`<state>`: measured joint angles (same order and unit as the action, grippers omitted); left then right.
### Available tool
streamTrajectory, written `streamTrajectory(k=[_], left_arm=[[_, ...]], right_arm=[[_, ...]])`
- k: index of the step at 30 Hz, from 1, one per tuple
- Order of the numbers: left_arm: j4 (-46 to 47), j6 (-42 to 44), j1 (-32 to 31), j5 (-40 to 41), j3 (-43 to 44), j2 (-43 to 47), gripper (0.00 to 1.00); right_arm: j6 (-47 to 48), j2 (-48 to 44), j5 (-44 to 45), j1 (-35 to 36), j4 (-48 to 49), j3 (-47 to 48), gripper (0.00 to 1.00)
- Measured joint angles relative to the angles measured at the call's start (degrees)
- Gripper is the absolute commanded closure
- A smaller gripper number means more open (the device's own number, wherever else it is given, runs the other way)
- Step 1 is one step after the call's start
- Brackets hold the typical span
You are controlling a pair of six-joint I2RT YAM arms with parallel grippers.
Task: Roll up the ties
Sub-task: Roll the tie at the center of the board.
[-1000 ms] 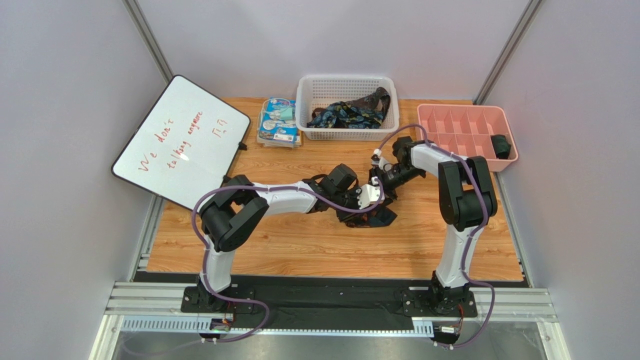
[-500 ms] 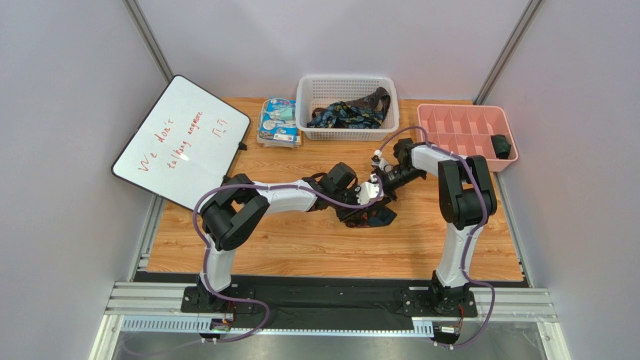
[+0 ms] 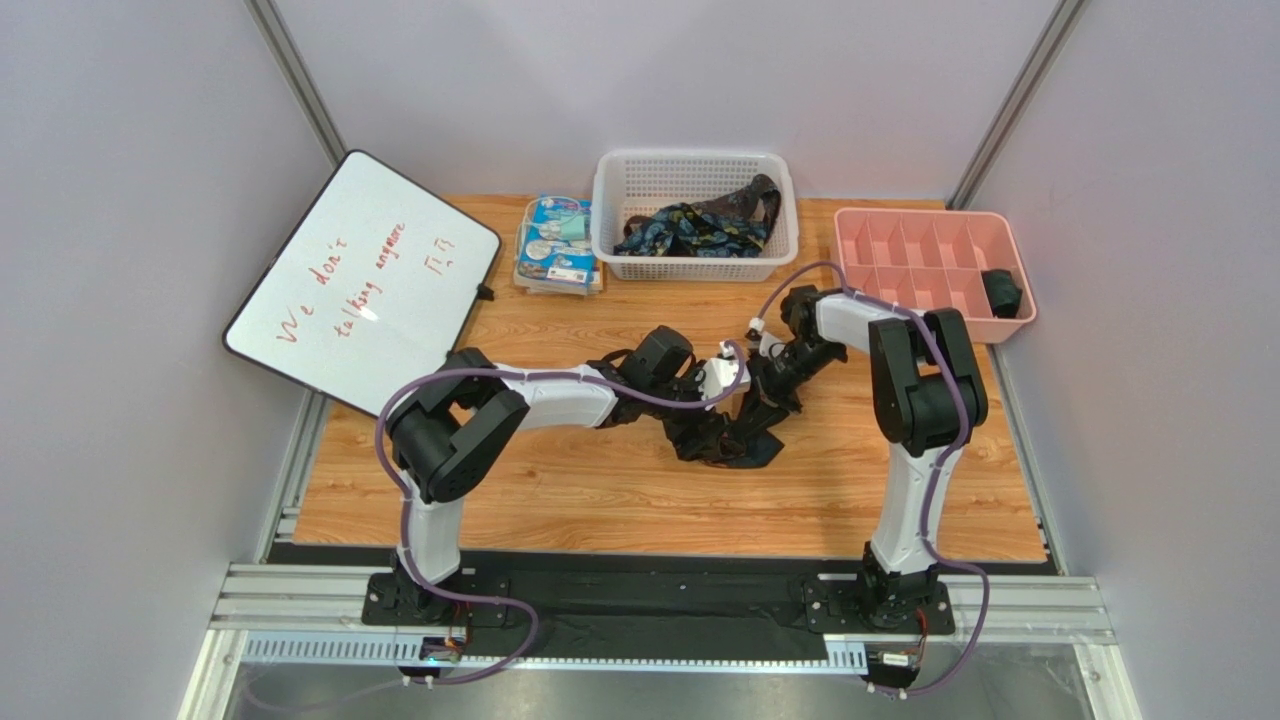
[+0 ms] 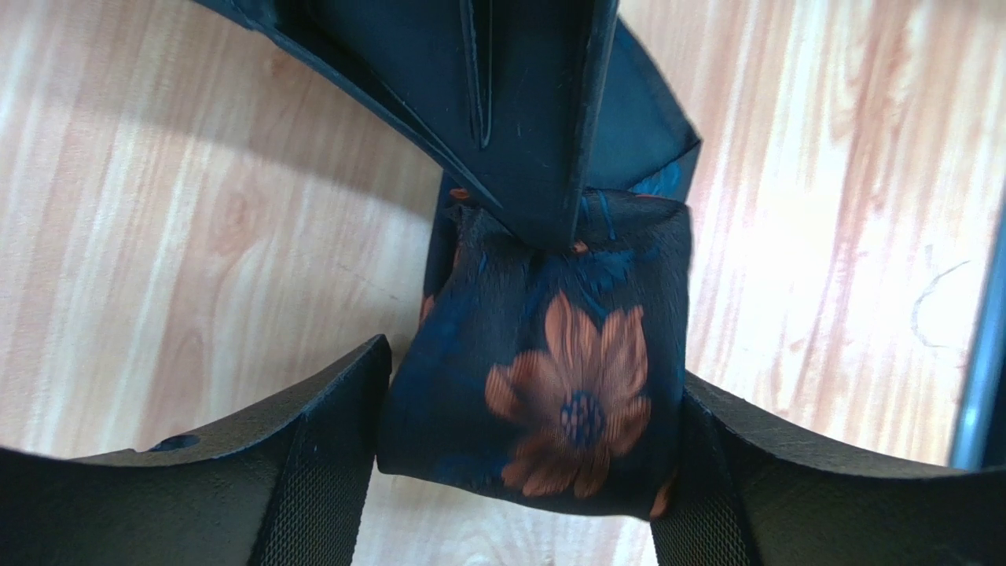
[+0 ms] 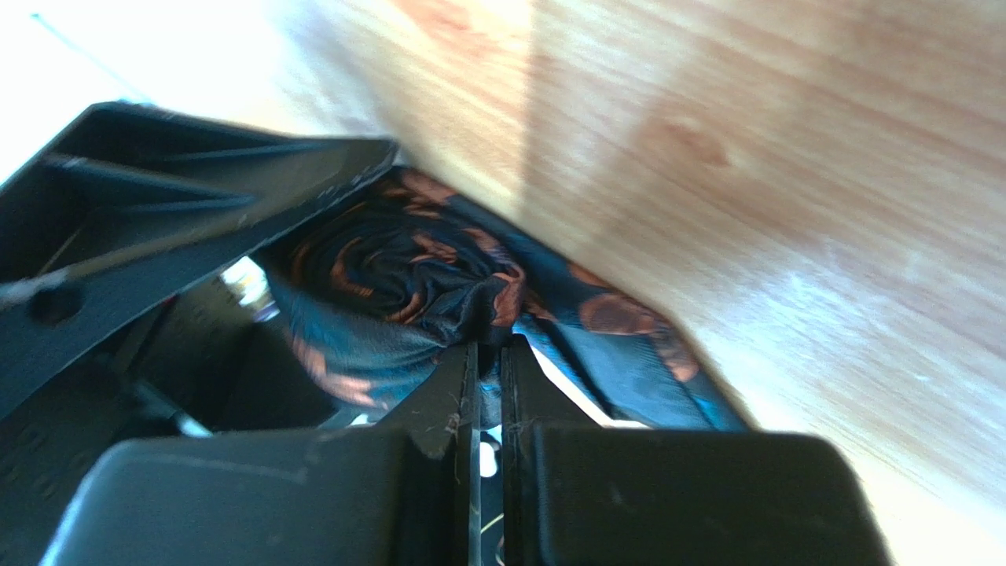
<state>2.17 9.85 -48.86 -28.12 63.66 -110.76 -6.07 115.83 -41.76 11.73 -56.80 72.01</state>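
Left pincer [image 4: 534,377] spread, flanking the rolled tie [image 4: 567,413] on the surface [image 4: 154,212]; right pincer [image 5: 484,354] closed together, tips at the roll's core.

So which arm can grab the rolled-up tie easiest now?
Probably left: the left pincer, open, straddles the tie roll, a finger on each side. The right pincer is shut, tips just at the roll's end.

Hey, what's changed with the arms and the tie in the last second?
The left pincer opened wide; its fingers now flank the rolled tie. The right pincer closed, tips at the roll, its arm edging toward the bases. The basket, pink tray, whiteboard and packet stayed put.
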Motion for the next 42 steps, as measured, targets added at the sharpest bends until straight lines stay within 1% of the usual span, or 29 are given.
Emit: streamTrajectory(k=[5,8,11,13,14,16,17,19,20,22,25,32,33,34,36,37,38,39,41,42], left_arm=[[0.68,-1.07,-0.02,-1.9,0.0,-0.02,0.18],[1.2,-1.29,-0.02,-3.04,-0.17,-0.02,0.15],[2.16,-1.7,-0.02,-4.31,-0.96,-0.02,0.16],[3.04,-1.9,-0.09,-4.7,-1.53,-0.02,0.23],[3.39,-1.99,-0.17,-4.83,-1.7,-0.02,0.35],[4.13,-2.01,-0.48,-5.01,-2.05,-0.02,0.48],[4.5,-1.9,-0.66,-4.98,-2.27,-0.04,0.6],[5.25,-0.7,-1.03,-4.35,-2.82,-0.04,0.7],[5.79,0.07,-1.2,-3.91,-3.21,-0.04,0.79],[6.8,2.05,-1.73,-3.04,-3.76,0.04,0.87],[7.1,5.4,-2.95,-1.44,-4.48,0.79,0.93],[6.45,10.91,-5.07,3.89,-7.04,3.65,0.96],[6.14,11.26,-5.31,4.63,-6.99,3.74,0.96],[5.62,11.5,-5.57,5.4,-6.8,3.78,0.97],[3.67,11.63,-5.9,6.64,-5.79,3.74,0.97],[2.84,11.63,-5.95,7.06,-5.29,3.58,0.97],[1.68,11.52,-6.12,7.5,-4.44,3.21,0.98],[0.85,11.5,-6.21,7.82,-3.69,2.93,0.98],[0.0,11.19,-6.27,8.15,-2.73,2.43,0.98],[-0.28,11.06,-6.27,8.17,-2.4,2.25,0.98]], right_arm=[[-0.09,-0.09,5.07,1.7,-0.59,0.04,1.0],[-0.02,-0.22,10.38,3.67,-0.63,-0.04,1.0],[-0.07,-0.87,13.11,5.27,-0.92,0.0,1.0],[-0.11,-1.18,14.43,5.92,-0.98,0.09,1.0],[-0.15,-1.18,14.78,6.16,-1.11,0.2,1.0],[-0.17,-1.18,15.08,6.27,-1.29,0.37,1.0],[-0.2,-1.18,15.1,6.29,-1.29,0.37,1.0],[-0.17,-1.18,15.13,6.43,-1.36,0.44,1.0],[-0.2,-1.18,15.19,6.49,-1.4,0.48,1.0],[-0.15,-1.18,15.37,6.49,-1.57,0.68,1.0],[0.07,-0.74,16.0,6.71,-2.25,1.36,1.0],[0.52,3.3,15.63,6.8,-6.78,6.36,1.0],[0.66,3.82,15.37,6.67,-7.17,7.21,0.98],[1.01,4.13,15.02,6.34,-7.3,8.04,0.9],[1.73,4.15,14.67,4.61,-7.13,9.33,0.77],[2.19,4.07,14.01,3.04,-7.02,10.12,0.53],[2.71,3.82,13.11,1.11,-6.62,10.62,0.43],[3.52,3.15,11.82,-1.55,-6.51,10.78,0.26],[4.35,0.85,9.51,-6.27,-6.67,9.99,0.0],[4.44,-0.5,8.55,-8.09,-6.71,9.18,0.0]])
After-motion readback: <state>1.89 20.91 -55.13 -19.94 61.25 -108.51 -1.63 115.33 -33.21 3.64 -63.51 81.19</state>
